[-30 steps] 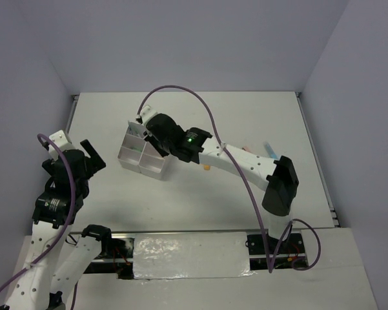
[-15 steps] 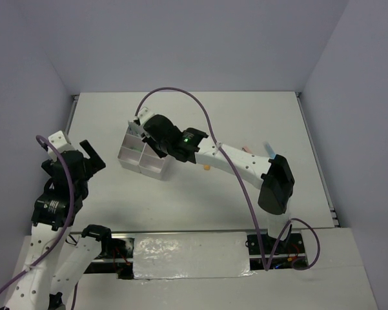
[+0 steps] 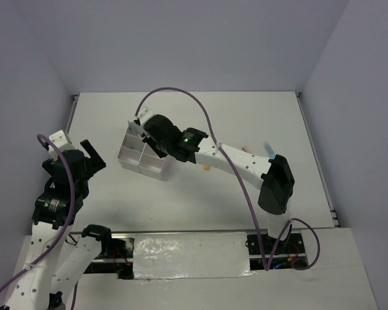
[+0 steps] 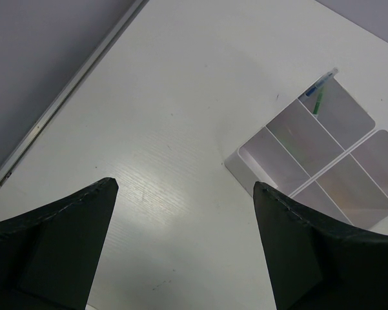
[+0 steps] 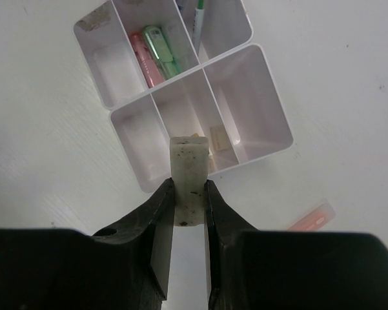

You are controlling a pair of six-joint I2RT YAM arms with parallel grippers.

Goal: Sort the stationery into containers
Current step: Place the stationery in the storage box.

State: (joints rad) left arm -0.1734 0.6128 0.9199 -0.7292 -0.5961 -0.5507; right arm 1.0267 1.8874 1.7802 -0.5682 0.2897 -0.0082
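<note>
Right end effector [image 5: 187, 194] pinches a whitish rectangular eraser block [image 5: 189, 161] just above the near wall of the translucent six-compartment plastic box [image 5: 271, 110], where an early release would likely drop it onto a divider or the white surface [image 5: 51, 181].

Bare table [image 4: 161, 123] is lying between left gripper [image 4: 184, 186] and box [image 4: 235, 165]; its dividers [image 5: 174, 81] are seemingly standing below right gripper's [image 5: 188, 185] eraser [image 5: 188, 165].

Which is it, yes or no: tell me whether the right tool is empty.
No, the right wrist view shows the right tool shut on a pale eraser block.
</note>
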